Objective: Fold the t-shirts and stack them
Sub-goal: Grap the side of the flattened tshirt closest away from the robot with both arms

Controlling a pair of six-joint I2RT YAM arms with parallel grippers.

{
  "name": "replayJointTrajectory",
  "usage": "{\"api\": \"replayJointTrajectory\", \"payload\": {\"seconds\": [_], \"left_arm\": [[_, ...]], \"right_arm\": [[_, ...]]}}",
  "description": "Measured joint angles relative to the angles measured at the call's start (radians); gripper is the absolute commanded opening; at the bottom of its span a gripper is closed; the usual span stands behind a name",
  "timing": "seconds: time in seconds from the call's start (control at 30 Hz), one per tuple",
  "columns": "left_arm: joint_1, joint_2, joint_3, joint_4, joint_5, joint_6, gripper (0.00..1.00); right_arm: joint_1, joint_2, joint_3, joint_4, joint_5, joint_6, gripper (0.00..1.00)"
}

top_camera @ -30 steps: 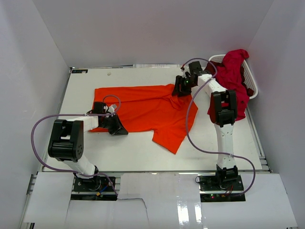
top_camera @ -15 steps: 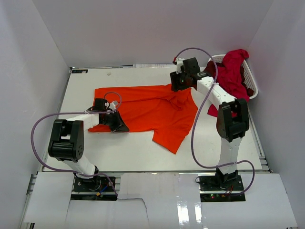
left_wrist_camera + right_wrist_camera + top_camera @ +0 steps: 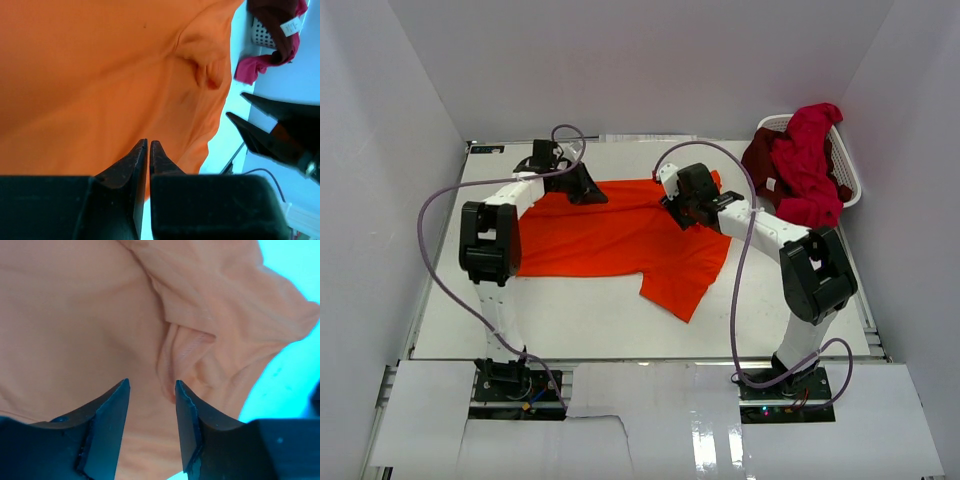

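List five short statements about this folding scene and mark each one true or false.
1. The orange t-shirt lies spread out on the table. True.
2. The right gripper is clamped shut. False: its jaws stand apart above a fold in the orange cloth.
3. The laundry basket sits at the table's far left corner. False: it is at the far right.
4. A red shirt hangs over the basket's rim. True.
5. The left gripper is reaching into the basket. False: it is over the far left part of the orange t-shirt, with its jaws nearly together.
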Motion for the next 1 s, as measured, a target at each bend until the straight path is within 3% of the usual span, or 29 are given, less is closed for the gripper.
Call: {"api": "replayJointTrajectory", "payload": {"seconds": [0.17,0.33,0.63,1.0], "left_arm": [[-0.037,0.355,0.449,-0.069,0.075,-0.040,0.17],[-0.080,0.550,0.663,-0.115,0.133,-0.109,0.18],[-0.116,0.595,0.695,-0.090,0.207,-0.206,0.18],[-0.123,0.648,0.777,0.028,0.232,-0.319,0.18]], "right_arm": [[0.027,-0.015,-0.010,0.061,0.064,-0.063,0.40],[0.072,-0.015,-0.010,0.099,0.131,-0.128,0.42],[0.138,0.018,-0.010,0.153,0.192,-0.232,0.41],[0.138,0.182,0.043,0.151,0.260,-0.278,0.37]]}}
